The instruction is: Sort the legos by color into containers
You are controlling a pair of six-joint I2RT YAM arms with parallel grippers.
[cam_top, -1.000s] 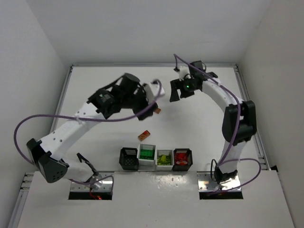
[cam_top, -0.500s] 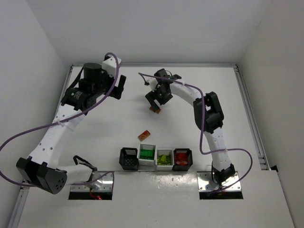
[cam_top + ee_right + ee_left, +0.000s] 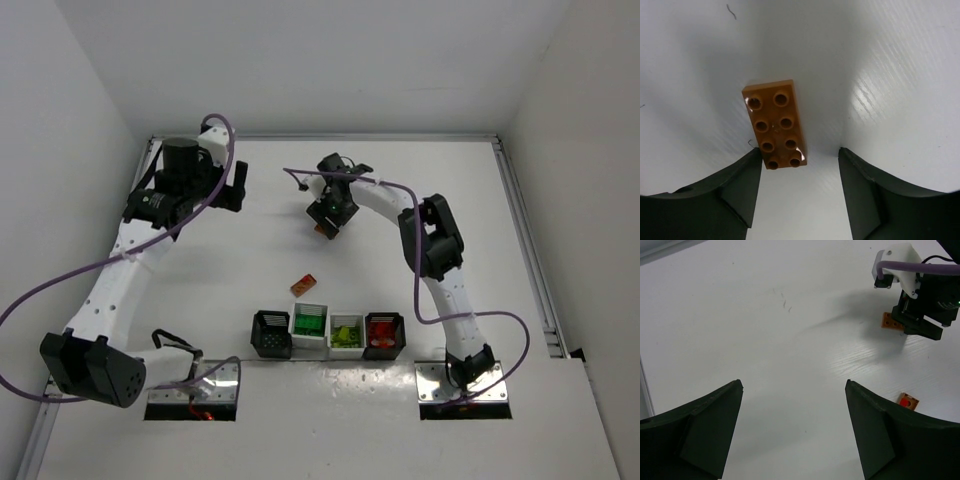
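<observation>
The orange-brown lego lies flat, studs up, on the table, toward the far edge and about midway across. The right gripper hangs straight over it with its jaws spread. The near end of the lego sits between the two fingers, close against one finger and with a clear gap to the other, so nothing is clamped. Another small orange-brown lego, with a red patch at one end, lies alone nearer the near edge, just beyond the containers. These four stand in a row at the near edge between the arm bases. The two white inner ones hold green and yellow-green pieces, and the right black one holds red. I cannot tell what is in the left black one. The left gripper hovers by the far left corner, its jaws wide apart over bare table, holding nothing.
</observation>
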